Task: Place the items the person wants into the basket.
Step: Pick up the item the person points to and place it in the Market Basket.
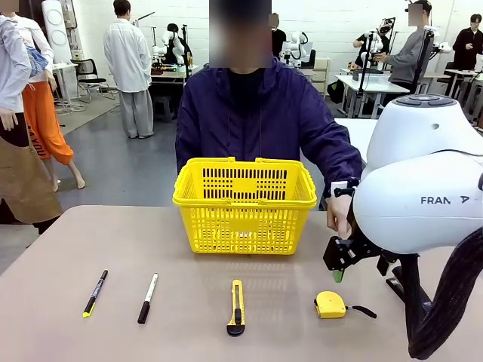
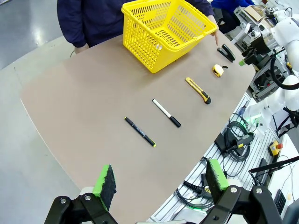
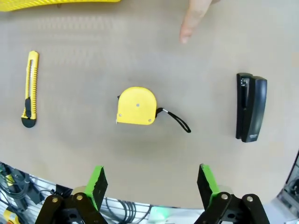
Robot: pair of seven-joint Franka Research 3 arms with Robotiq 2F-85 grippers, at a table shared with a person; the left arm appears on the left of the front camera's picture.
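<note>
Tape measure lies beyond wide-spread right gripper.

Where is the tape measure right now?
In the front view, the tape measure lies on the table's right side, between the utility knife and the stapler.

Bare counter lies wide between the row of tools and the yellow basket, its mouth open from above. Clear gaps flank the tape measure, well apart from utility knife and stapler. A person's hand hangs beside the basket's right corner, finger over the counter beyond the tape measure.
</note>
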